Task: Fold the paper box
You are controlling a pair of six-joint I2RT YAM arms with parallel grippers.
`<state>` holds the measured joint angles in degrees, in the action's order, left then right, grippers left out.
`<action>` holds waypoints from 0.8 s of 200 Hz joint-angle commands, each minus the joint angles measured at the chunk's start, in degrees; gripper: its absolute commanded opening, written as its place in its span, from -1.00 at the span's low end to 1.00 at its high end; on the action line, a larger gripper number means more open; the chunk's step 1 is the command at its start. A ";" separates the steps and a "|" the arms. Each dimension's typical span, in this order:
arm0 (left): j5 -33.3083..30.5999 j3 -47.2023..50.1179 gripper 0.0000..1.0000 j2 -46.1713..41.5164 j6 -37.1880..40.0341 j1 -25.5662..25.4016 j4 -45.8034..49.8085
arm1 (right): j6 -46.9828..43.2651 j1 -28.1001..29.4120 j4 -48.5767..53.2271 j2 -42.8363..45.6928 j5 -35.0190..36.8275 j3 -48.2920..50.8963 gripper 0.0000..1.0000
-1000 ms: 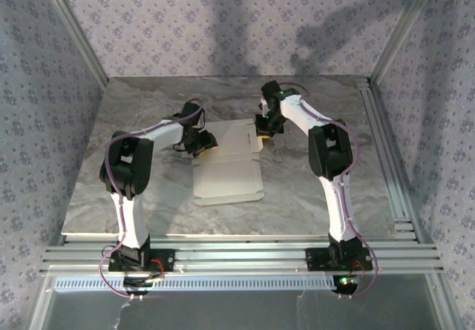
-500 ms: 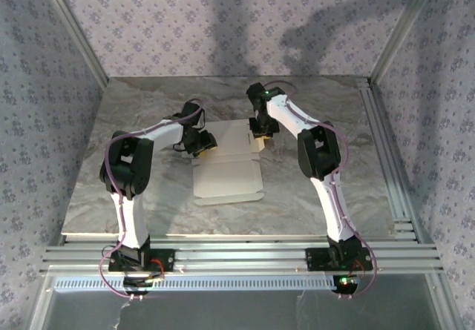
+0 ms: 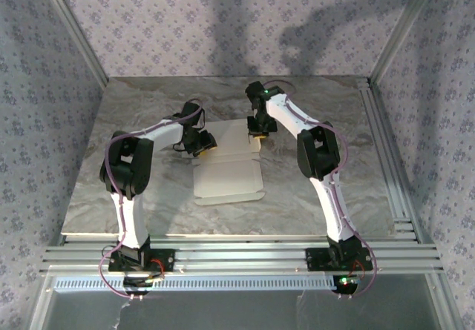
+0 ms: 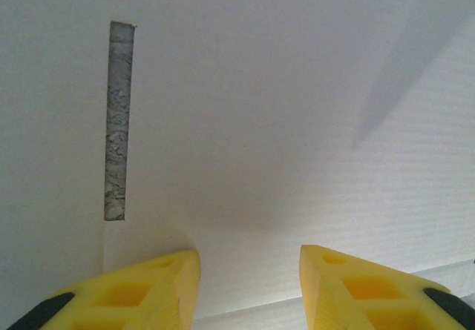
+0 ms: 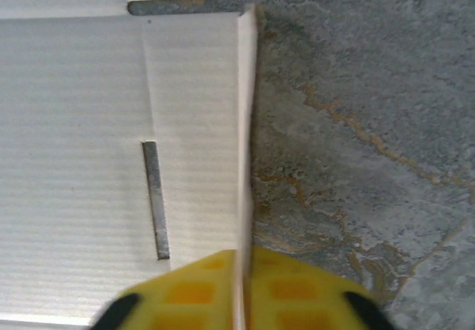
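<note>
Left jaws: partly open. In the left wrist view the two yellow fingers [image 4: 159, 289] stand apart with bare white card between them and nothing gripped. They sit low over the paper box [image 4: 297, 85]; whether the tips touch the card cannot be told. A narrow slot [image 4: 119, 119] cut in the card lies ahead and to the left, with marbled desk showing through it.

Right jaws: fully closed. In the right wrist view the yellow fingertips [image 5: 297, 289] meet on a thin side flap [image 5: 245, 122] of the paper box [image 5: 74, 122], pinching it between them. The flap stands upright on edge, running straight away from the fingers. To its left lies a flat white panel with a second slot [image 5: 156, 200]. To its right is bare desk [image 5: 356, 122], grey marble pattern with tan veins.

Paper box [image 3: 226, 174], top view: lying opened out, white face up, near the middle of the desk [image 3: 312, 189], between the two arms. The left jaws are over the left side of its far panel, near the middle fold, and the right jaws at its far-right edge. The near panel reaches towards the arm bases, and its near edge is free of both arms.

Surroundings: left arm [image 3: 130, 170] and right arm [image 3: 323, 152] both lean inward from the aluminium rails [image 3: 237, 256] at the near edge. Patterned walls [image 3: 223, 18] enclose three sides of the desk.
</note>
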<state>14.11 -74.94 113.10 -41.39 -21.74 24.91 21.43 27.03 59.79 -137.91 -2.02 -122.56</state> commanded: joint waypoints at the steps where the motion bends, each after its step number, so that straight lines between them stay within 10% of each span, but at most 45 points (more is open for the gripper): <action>1: -2.75 1.79 -0.04 -2.86 0.08 -0.24 2.12 | -0.32 0.74 1.61 -0.28 2.34 0.78 -1.00; 43: -10.32 6.83 0.25 -18.21 2.44 4.16 6.94 | -9.24 -1.71 -7.07 11.31 6.31 14.72 -1.00; 160: 4.15 9.33 0.24 -5.38 3.78 5.86 -8.97 | -10.44 -6.62 -8.92 12.77 -1.91 18.02 -1.00</action>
<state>13.61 -66.70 106.74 -37.08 -14.83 20.88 11.92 20.84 51.00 -124.81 -2.17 -104.88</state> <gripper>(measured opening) 0.616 0.048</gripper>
